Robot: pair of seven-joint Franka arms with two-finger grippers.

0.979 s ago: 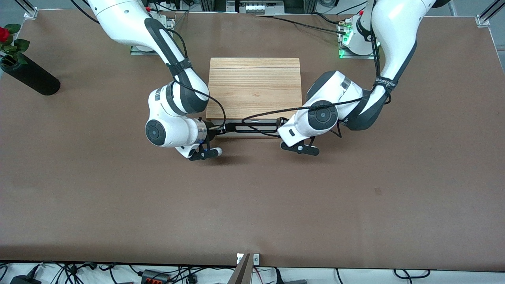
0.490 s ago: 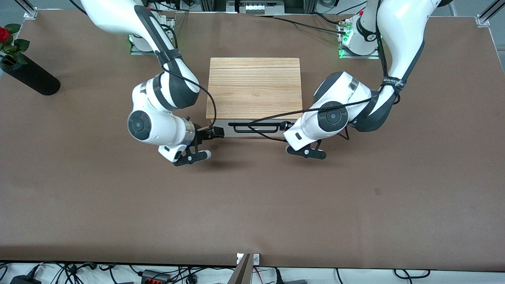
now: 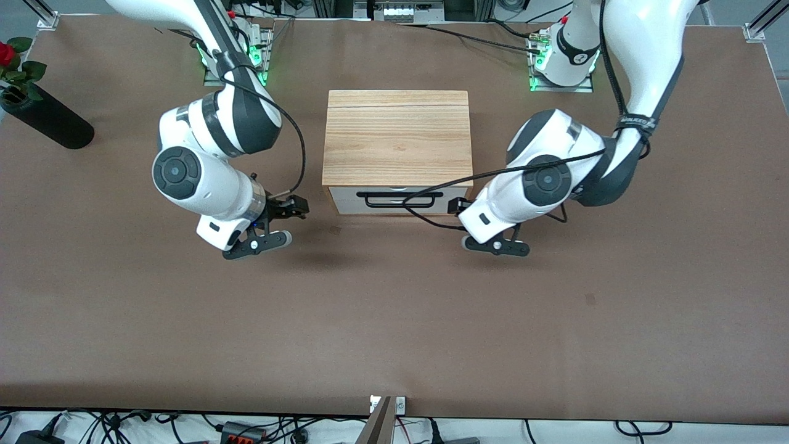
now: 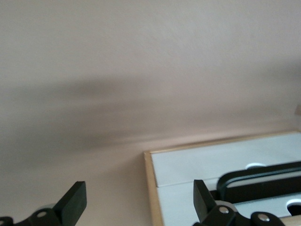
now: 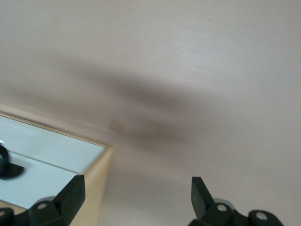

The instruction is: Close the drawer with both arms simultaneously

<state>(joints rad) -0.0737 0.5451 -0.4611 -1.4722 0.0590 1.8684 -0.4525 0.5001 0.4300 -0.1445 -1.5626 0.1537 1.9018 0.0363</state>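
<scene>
The drawer [image 3: 394,202], with a white front and black bar handle [image 3: 404,197], sits pushed into the oak-grain box [image 3: 397,135], its front about flush. My right gripper [image 3: 294,208] is open and empty, well above the table beside the box, toward the right arm's end. In the right wrist view the gripper [image 5: 136,194] faces bare table, with the drawer front [image 5: 42,155] at one side. My left gripper [image 3: 461,207] is open and empty beside the box's other front corner. In the left wrist view the gripper [image 4: 138,202] straddles the box's edge, near the drawer front [image 4: 225,162] and handle [image 4: 258,181].
A black vase [image 3: 46,120] with a red rose [image 3: 6,54] lies at the right arm's end of the table. Black cables [image 3: 431,185] from the left arm hang in front of the drawer. The brown table top [image 3: 394,320] spreads wide nearer the camera.
Both grippers have drawn away sideways from the drawer handle, each toward its own arm's end of the table. The drawer front has not visibly moved.
</scene>
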